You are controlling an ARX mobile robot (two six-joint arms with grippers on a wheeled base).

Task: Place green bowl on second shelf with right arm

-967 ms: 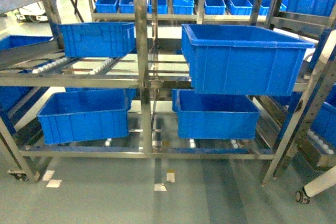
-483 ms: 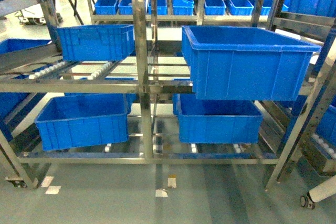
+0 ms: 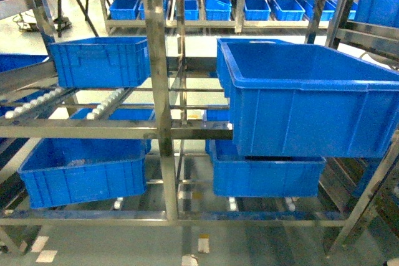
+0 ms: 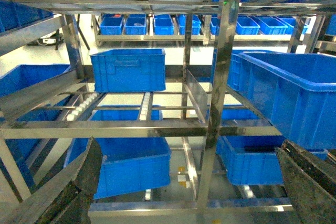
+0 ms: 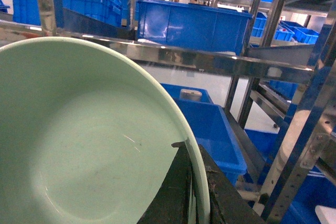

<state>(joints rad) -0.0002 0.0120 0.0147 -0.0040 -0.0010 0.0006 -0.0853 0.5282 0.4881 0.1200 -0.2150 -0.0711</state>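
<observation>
The green bowl fills the left of the right wrist view, pale mint with a smooth, plain inside. My right gripper is shut on its rim, one black finger inside the bowl and one outside. The bowl hangs in front of the steel rack, below a shelf rail. In the head view neither gripper nor the bowl shows. The rack's roller shelf, one level above the bottom, carries blue crates. My left gripper is open, its fingers wide apart with nothing between them.
A large blue crate sits on the right of the middle level and a smaller one at the left rear. Two more crates stand on the bottom level. A steel upright divides the rack. Further crate rows stand behind.
The head view has closed in on the rack over the last second; the crates look larger and the right crate now runs past the frame's right edge.
</observation>
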